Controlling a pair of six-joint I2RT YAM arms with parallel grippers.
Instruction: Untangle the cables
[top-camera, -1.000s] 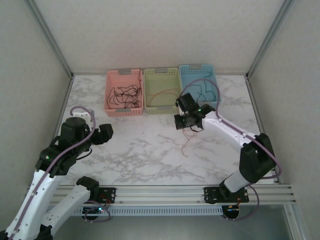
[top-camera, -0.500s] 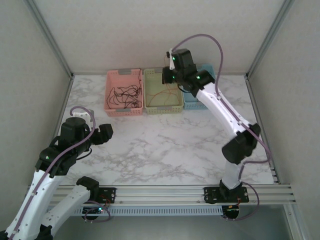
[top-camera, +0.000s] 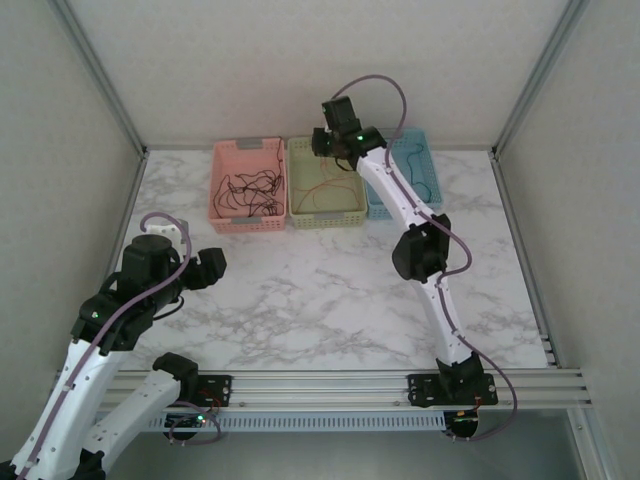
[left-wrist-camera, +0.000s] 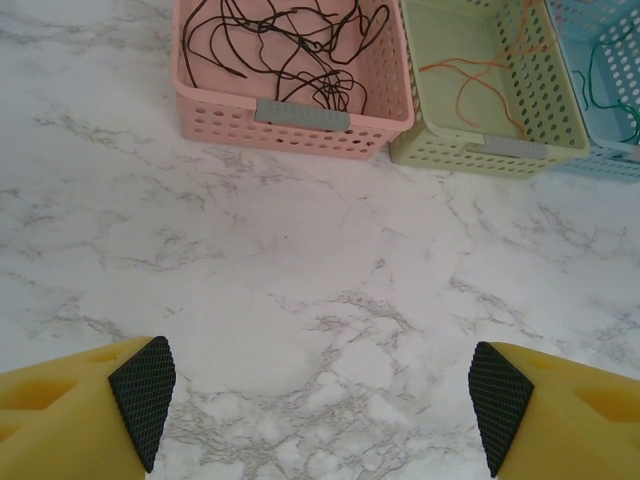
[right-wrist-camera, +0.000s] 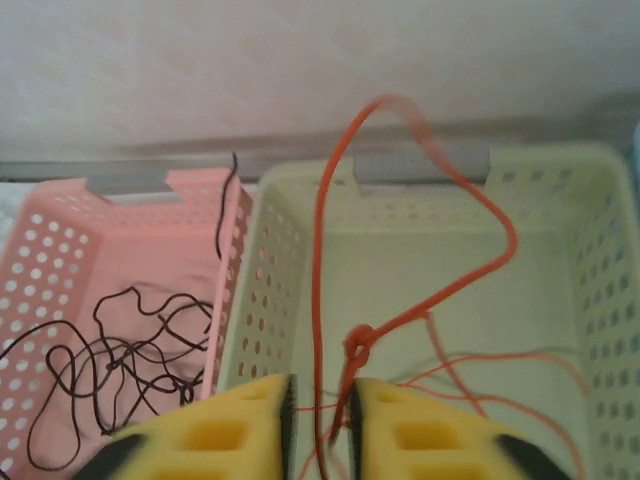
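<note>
A robot lab cell: aluminium frame (top-camera: 102, 80), blank walls (top-camera: 320, 60), marbled table (top-camera: 300, 290)

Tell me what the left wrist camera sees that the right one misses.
Left wrist, not right: thin green wires in the pale blue plastic basket, and the left gripper, wide open. Right wrist, not left: a knotted orange wire looping up between the fingers of the right gripper. Both: the pink perforated basket of black wires and the pale green basket.

pink basket (left-wrist-camera: 300, 115): perforated matt plastic | table (left-wrist-camera: 300, 300): smooth, marble-patterned | rail (top-camera: 330, 385): ribbed metal | orange cable (right-wrist-camera: 357, 345): smooth sheath
</note>
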